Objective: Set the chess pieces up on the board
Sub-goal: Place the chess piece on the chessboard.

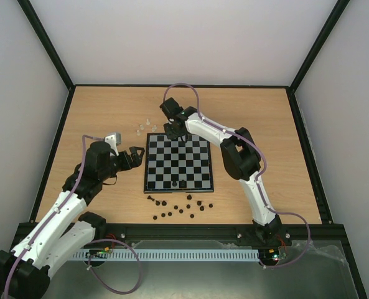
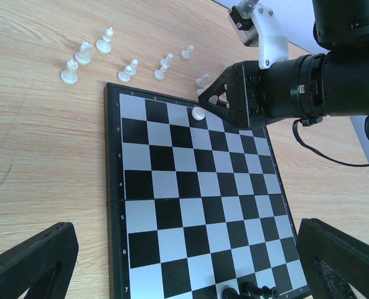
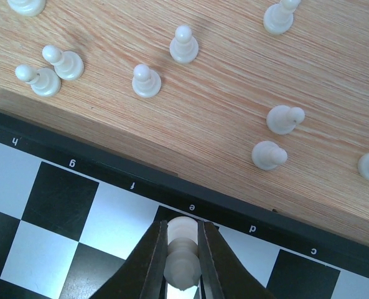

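Note:
The chessboard [image 1: 178, 163] lies mid-table, with black and silvery checks. My right gripper [image 3: 183, 258] is shut on a white chess piece [image 3: 183, 252] over the board's far edge, by the column marked e; it also shows in the left wrist view [image 2: 198, 113]. Several white pieces [image 3: 145, 81] stand on the wood beyond the far edge. Several black pieces [image 1: 178, 208] lie on the wood in front of the near edge, and two stand on the near rows [image 1: 178, 185]. My left gripper [image 1: 136, 155] is open and empty at the board's left side.
Dark frame rails [image 1: 53, 149] border the wooden table on the left, right and far sides. A white cable track [image 1: 172, 254] runs along the near edge between the arm bases.

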You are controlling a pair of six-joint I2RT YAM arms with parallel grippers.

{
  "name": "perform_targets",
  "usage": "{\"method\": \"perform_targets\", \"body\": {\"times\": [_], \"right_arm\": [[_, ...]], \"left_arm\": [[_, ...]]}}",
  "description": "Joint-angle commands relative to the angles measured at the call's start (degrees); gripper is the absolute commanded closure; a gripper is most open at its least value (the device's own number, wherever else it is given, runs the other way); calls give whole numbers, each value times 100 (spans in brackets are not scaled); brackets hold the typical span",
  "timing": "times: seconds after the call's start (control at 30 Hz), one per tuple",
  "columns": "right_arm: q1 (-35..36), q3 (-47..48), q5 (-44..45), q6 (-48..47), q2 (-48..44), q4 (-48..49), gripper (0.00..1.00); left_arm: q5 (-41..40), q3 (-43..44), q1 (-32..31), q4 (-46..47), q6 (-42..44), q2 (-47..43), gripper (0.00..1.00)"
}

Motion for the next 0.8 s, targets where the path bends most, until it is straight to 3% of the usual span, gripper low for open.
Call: {"method": "perform_targets", "body": {"times": [0.0,0.4,0.77], "right_arm": [[24,48,50,29,67,-353,87],[23,5,-79,21,-136,-362,75],[-22,-168,-296,10,-735,-188,57]], "left_arm": [[16,-65,10,-5,-31,-48,1],[17,-44,10,-28,-38,-78,1],[-65,45,10,55,-84,128,1]]}}
